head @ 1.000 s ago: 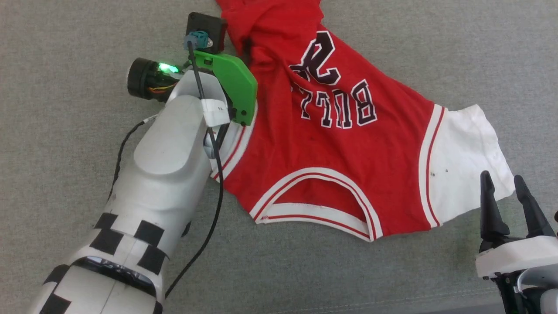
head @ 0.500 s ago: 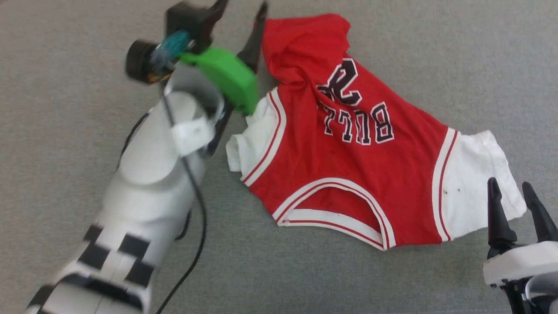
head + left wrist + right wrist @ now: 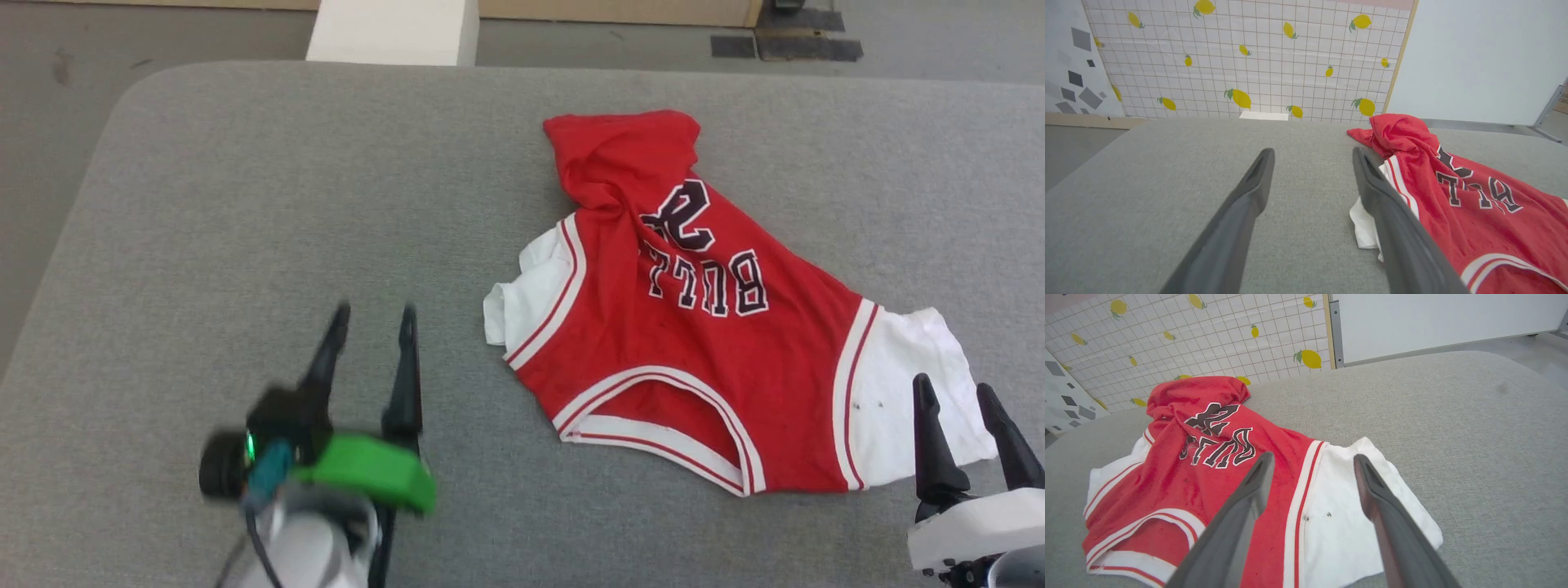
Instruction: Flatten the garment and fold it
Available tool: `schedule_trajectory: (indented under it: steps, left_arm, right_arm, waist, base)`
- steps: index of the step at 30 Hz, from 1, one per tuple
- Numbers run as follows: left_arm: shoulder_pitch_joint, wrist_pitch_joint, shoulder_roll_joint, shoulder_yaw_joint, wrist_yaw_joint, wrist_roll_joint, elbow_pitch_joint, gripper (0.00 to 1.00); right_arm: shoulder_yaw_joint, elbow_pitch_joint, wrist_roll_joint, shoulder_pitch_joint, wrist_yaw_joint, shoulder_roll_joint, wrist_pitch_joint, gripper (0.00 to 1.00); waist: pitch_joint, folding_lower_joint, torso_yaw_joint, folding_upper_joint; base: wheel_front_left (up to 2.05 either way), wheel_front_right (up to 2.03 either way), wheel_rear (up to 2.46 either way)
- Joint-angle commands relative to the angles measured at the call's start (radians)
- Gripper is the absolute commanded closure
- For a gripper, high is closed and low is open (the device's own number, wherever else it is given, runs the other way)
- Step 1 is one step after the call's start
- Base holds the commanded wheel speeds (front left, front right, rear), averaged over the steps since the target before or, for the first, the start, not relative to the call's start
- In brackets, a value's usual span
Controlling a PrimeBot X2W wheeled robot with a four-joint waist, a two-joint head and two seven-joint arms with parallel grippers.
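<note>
Retreating left gripper now spread and empty, grip on garment given up; garment lies crumpled right of it, far end bunched. Right gripper spread, idle at white sleeve. Flattening unfinished; regrasp likely.

Left gripper and right gripper point forward, jaws spread wide.

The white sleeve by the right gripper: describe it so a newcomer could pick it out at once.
On the grey padded table, the red garment lies with its collar toward the robot. The white sleeve at its end near the right gripper lies spread flat, with two small dark specks; the other sleeve is bunched up.
</note>
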State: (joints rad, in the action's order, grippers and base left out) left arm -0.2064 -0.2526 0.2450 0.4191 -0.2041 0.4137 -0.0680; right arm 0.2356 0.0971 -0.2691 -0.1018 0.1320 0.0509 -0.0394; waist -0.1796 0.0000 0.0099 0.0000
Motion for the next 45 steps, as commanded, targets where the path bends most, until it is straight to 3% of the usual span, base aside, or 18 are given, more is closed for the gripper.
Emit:
schedule_trajectory:
  steps: [1, 2, 3, 10, 15, 22, 28, 34, 35, 40, 45]
  left_arm:
    - [0.074, -0.008, -0.027, -0.015, -0.023, 0.006, 0.036, 0.0]
    - [0.231, -0.009, -0.083, -0.054, -0.028, -0.019, 0.095, 0.0]
    - [0.244, -0.009, -0.088, -0.059, -0.023, -0.025, 0.098, 0.0]
    - [0.176, 0.031, -0.077, -0.055, 0.035, -0.054, 0.08, 0.0]
    - [0.003, 0.19, -0.062, 0.009, 0.095, -0.074, 0.051, 0.0]
    - [-0.136, 0.451, -0.107, 0.104, 0.137, -0.06, -0.072, 0.0]
    - [-0.194, 0.554, -0.152, 0.123, 0.118, -0.024, -0.194, 0.0]
    - [-0.264, 0.55, -0.171, 0.12, 0.08, -0.026, -0.354, 0.0]
    - [-0.276, 0.543, -0.173, 0.125, 0.086, -0.027, -0.38, 1.0]
    - [-0.296, 0.515, -0.182, 0.127, 0.126, 0.02, -0.447, 1.0]
    - [-0.213, 0.521, -0.154, 0.107, 0.132, 0.065, -0.335, 1.0]
  right_arm:
    - [-0.001, 0.003, -0.01, -0.006, -0.001, -0.001, 0.004, 0.0]
    - [-0.003, -0.004, -0.018, -0.013, -0.001, -0.001, 0.01, 0.0]
    - [-0.003, -0.005, -0.019, -0.014, -0.001, -0.001, 0.011, 0.0]
    - [-0.001, -0.003, -0.016, -0.001, -0.001, -0.001, 0.009, 0.0]
    - [-0.002, 0.001, -0.012, 0.009, -0.001, -0.001, 0.008, 0.0]
    - [-0.008, -0.002, -0.014, 0.028, -0.001, -0.001, 0.008, 0.0]
    - [-0.006, -0.013, -0.02, 0.046, -0.001, -0.001, 0.019, 0.0]
    - [-0.013, -0.025, -0.024, 0.066, -0.001, -0.001, 0.029, 0.0]
    - [-0.013, -0.027, -0.024, 0.069, -0.001, -0.001, 0.031, 0.0]
    - [0.001, -0.035, -0.014, 0.073, -0.001, -0.001, 0.032, 0.0]
    - [0.007, -0.028, -0.007, 0.066, -0.001, -0.001, 0.025, 0.0]
  waist:
    - [0.01, 0.0, 0.013, 0.0]
    - [0.008, 0.0, 0.025, 0.0]
    - [0.008, 0.0, 0.027, 0.0]
    - [-0.003, 0.0, 0.04, 0.0]
    - [-0.024, 0.0, 0.044, 0.0]
    - [-0.06, 0.0, 0.024, 0.0]
    - [-0.095, 0.0, -0.002, 0.0]
    - [-0.118, 0.0, -0.027, 0.0]
    - [-0.12, 0.0, -0.029, 0.0]
    - [-0.103, 0.0, -0.02, 0.0]
    - [-0.069, 0.0, 0.001, 0.0]
  base:
    - [0.0, 0.0, 0.0]
    - [0.0, 0.0, 0.0]
    - [0.0, 0.0, 0.0]
    - [0.0, 0.0, 0.0]
    - [0.0, 0.0, 0.0]
    - [0.0, 0.0, 0.0]
    - [0.0, 0.0, 0.0]
    - [0.0, 0.0, 0.0]
    - [0.0, 0.0, 0.0]
    - [0.0, 0.0, 0.0]
    - [0.0, 0.0, 0.0]
